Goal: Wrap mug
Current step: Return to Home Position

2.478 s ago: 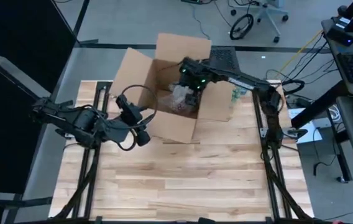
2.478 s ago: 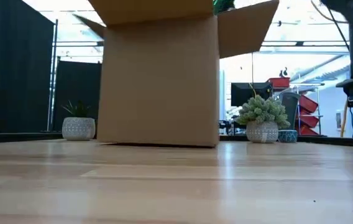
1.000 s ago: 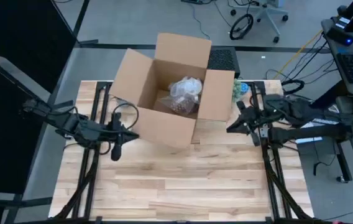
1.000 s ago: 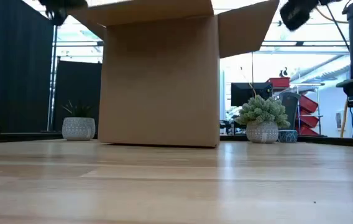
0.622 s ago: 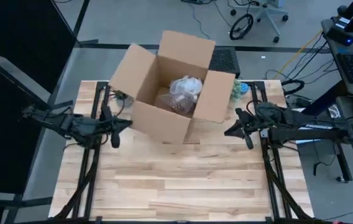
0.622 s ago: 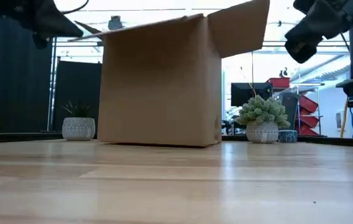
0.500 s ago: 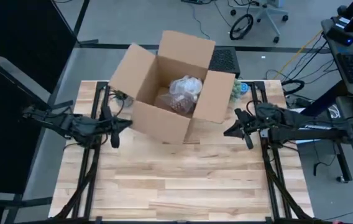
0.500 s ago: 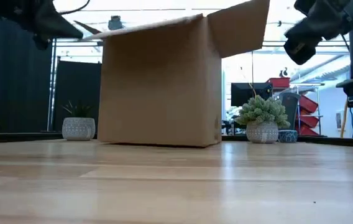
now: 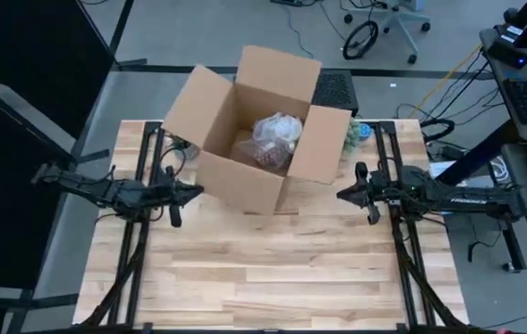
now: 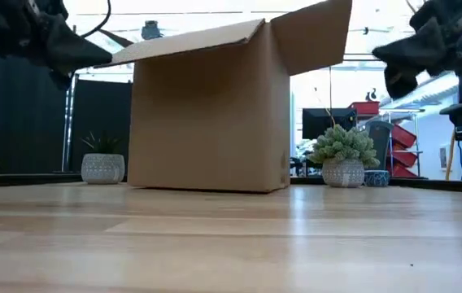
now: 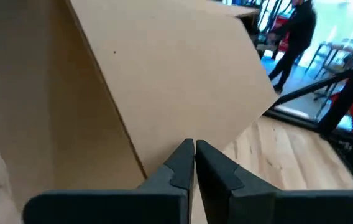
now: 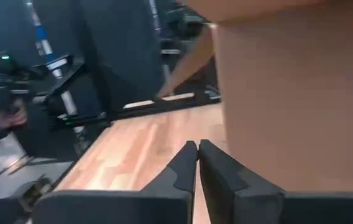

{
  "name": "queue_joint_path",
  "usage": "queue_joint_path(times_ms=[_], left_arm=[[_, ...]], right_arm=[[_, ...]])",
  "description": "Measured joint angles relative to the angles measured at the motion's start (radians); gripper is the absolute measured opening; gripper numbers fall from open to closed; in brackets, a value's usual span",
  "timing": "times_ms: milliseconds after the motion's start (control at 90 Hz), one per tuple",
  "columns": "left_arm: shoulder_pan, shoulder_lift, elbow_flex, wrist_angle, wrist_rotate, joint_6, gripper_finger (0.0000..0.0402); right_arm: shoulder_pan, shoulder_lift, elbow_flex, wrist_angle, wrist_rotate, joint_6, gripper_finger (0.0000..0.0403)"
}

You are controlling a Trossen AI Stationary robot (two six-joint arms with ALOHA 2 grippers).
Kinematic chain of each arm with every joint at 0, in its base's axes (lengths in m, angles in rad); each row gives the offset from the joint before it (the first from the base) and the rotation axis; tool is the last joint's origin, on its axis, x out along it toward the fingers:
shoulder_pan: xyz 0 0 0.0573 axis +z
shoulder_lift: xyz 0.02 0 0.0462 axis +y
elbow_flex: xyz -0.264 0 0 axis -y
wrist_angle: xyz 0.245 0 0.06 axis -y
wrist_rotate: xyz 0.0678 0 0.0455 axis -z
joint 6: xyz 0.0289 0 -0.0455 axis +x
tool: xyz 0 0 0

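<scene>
Both arms have drawn back and flattened out since 2.5 s ago, when the right gripper was down inside the box. The box has also turned slightly on the table since then.

Left gripper (image 9: 192, 190): well above the wooden table (image 9: 273, 269), on the left side. In the left wrist view its fingers (image 11: 179, 163) are pressed together with nothing between them. The cardboard box (image 9: 259, 130) stands just ahead of the fingertips, and its brown wall fills most of that view. A person (image 11: 297, 31) stands in the room beyond.

Right gripper (image 9: 342, 195): well above the table on the right side and pointing inward. In the right wrist view its fingers (image 12: 186, 163) are closed on each other and hold nothing. The box's wall rises close ahead of it and to one side.

Box: open, flaps spread, between the two grippers and touched by neither. A pale bubble-wrapped bundle (image 9: 278, 130) lies inside it, with a darker reddish bundle (image 9: 258, 156) just beside.

Mug: hidden under wrap; which bundle holds it cannot be told.

Low view: two potted plants (image 10: 345, 155) stand behind the box.
</scene>
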State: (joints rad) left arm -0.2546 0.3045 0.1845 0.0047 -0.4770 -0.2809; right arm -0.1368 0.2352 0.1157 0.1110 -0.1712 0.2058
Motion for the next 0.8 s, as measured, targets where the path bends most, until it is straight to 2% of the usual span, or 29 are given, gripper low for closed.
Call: queue_joint_path(times_ms=[244, 400, 522, 656, 800], left_arm=[[0.000, -0.066, -0.052, 0.023, 0.017, 0.053, 0.0006], [0.001, -0.119, -0.104, 0.040, 0.150, 0.060, 0.0006], [0.003, -0.148, -0.174, 0.115, 0.177, 0.052, 0.0006], [0.038, -0.169, -0.176, 0.069, 0.176, 0.055, 0.0006], [0.110, -0.199, -0.176, 0.031, 0.306, 0.065, 0.0006]], right_arm=[[0.001, -0.083, -0.104, 0.043, 0.043, 0.019, 0.0002], [0.001, -0.098, -0.102, 0.045, 0.042, -0.009, 0.0002], [0.001, -0.097, -0.102, 0.039, 0.042, -0.017, 0.0002], [0.001, -0.098, -0.102, 0.042, 0.039, -0.041, 0.0002], [0.001, -0.098, -0.102, 0.041, 0.038, -0.062, 0.0002]])
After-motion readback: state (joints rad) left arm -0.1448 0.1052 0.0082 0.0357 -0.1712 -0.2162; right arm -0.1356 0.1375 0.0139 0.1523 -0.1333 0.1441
